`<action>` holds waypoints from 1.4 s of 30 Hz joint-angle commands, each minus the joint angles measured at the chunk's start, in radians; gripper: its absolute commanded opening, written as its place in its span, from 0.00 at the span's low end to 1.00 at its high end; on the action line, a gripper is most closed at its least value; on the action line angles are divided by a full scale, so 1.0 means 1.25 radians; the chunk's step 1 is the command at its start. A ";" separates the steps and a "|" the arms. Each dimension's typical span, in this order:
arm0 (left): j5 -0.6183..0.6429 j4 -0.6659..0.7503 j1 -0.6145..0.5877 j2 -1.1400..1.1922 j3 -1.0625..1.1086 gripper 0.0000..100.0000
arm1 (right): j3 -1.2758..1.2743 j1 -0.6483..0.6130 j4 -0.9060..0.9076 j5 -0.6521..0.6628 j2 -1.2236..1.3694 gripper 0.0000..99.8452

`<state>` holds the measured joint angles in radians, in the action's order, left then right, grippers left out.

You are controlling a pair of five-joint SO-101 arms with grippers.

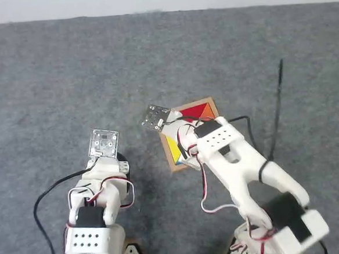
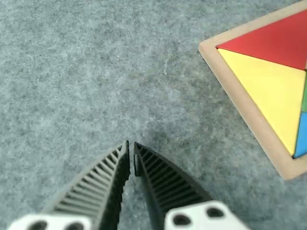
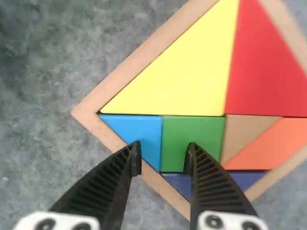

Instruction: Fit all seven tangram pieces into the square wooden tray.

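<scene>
The square wooden tray point(image 3: 120, 81) lies on the grey felt, packed with a yellow triangle point(image 3: 187, 72), a red triangle point(image 3: 264, 62), a blue triangle point(image 3: 139, 132), a green square point(image 3: 204, 129), a tan triangle point(image 3: 244, 132), an orange piece point(image 3: 273, 148) and a dark blue piece point(image 3: 247, 178). My right gripper point(image 3: 163, 153) hovers open over the tray's blue and green corner, holding nothing. In the high view the right arm point(image 1: 220, 138) covers most of the tray point(image 1: 174, 167). My left gripper point(image 2: 130, 146) is shut and empty above bare felt, left of the tray point(image 2: 257, 120).
Grey felt point(image 1: 67, 76) covers the whole table, with open room to the left and behind the tray. A black cable point(image 1: 277, 105) runs along the right side. The left arm point(image 1: 101, 184) stands at the front left.
</scene>
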<state>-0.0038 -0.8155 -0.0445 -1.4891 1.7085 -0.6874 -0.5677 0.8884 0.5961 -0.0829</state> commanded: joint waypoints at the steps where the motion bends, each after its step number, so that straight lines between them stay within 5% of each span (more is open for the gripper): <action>1: 0.005 0.000 -0.002 -0.010 -0.015 0.01 | 0.015 0.009 -0.018 -0.006 0.015 0.15; 12: 0.005 0.000 -0.002 -0.010 -0.015 0.01 | 0.037 0.012 -0.012 -0.059 -0.021 0.15; 25: 0.005 0.000 -0.002 -0.010 -0.015 0.01 | -0.220 0.139 -0.079 -0.212 -0.404 0.11; 42: 0.004 0.000 -0.002 -0.010 -0.015 0.01 | -0.636 0.364 -0.080 -0.204 -0.935 0.04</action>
<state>-0.0038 -0.8155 -0.0445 -1.4891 1.7085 -1.4500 -0.1488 0.8071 0.3460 -1.1185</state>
